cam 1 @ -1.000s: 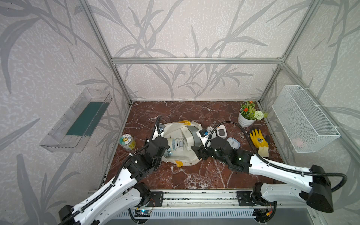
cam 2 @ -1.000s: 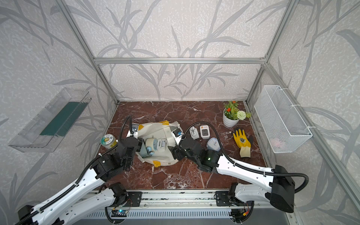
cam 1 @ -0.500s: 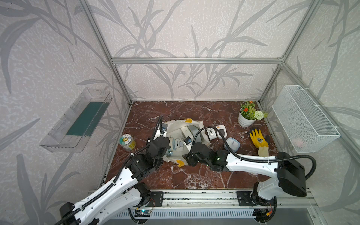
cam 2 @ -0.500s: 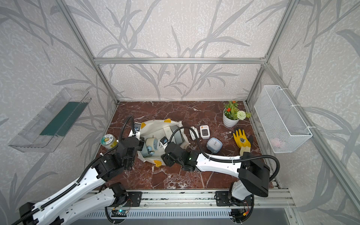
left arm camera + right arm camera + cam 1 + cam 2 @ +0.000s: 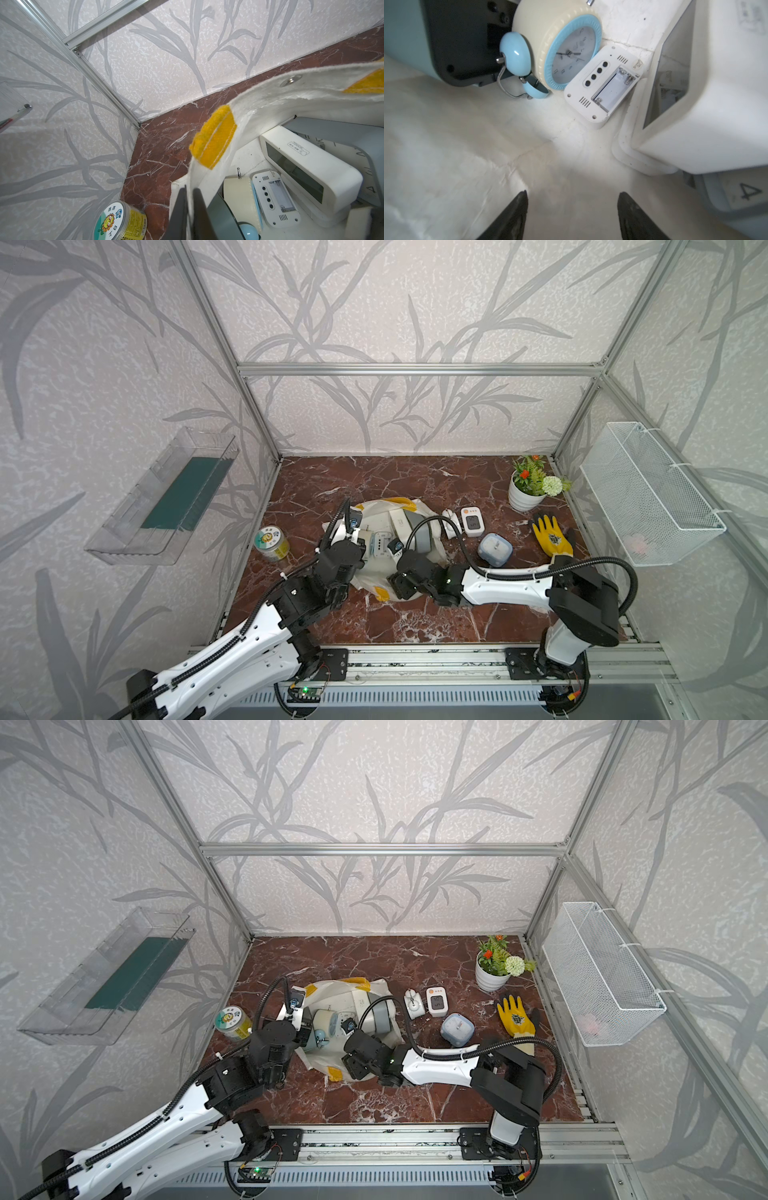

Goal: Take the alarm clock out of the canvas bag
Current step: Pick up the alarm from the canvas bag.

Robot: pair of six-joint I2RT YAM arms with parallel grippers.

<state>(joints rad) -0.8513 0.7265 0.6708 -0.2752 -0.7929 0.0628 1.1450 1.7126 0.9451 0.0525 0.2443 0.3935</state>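
The cream canvas bag point(image 5: 384, 510) lies open on the marble floor, seen in both top views, with yellow handle patches point(image 5: 214, 143). My left gripper point(image 5: 189, 193) is shut on the bag's rim point(image 5: 270, 101), holding the mouth up. Inside lies a cream twin-bell alarm clock point(image 5: 560, 41) with a blue rim, on its side, also visible in a top view point(image 5: 324, 1021). My right gripper point(image 5: 572, 197) is open inside the bag, over bare lining point(image 5: 467, 135), a short way from the clock and holding nothing.
More clocks crowd the bag: a white digital one, back up point(image 5: 604, 83), a long white one point(image 5: 695, 83), a grey square one point(image 5: 737, 193). Outside stand a yellow tin point(image 5: 272, 543), small clocks point(image 5: 472, 520), a blue clock point(image 5: 494, 549), a glove point(image 5: 550, 535), a flower pot point(image 5: 528, 489).
My right arm has swung left from the bag's right edge into its mouth. The left gripper has kept its hold on the rim.
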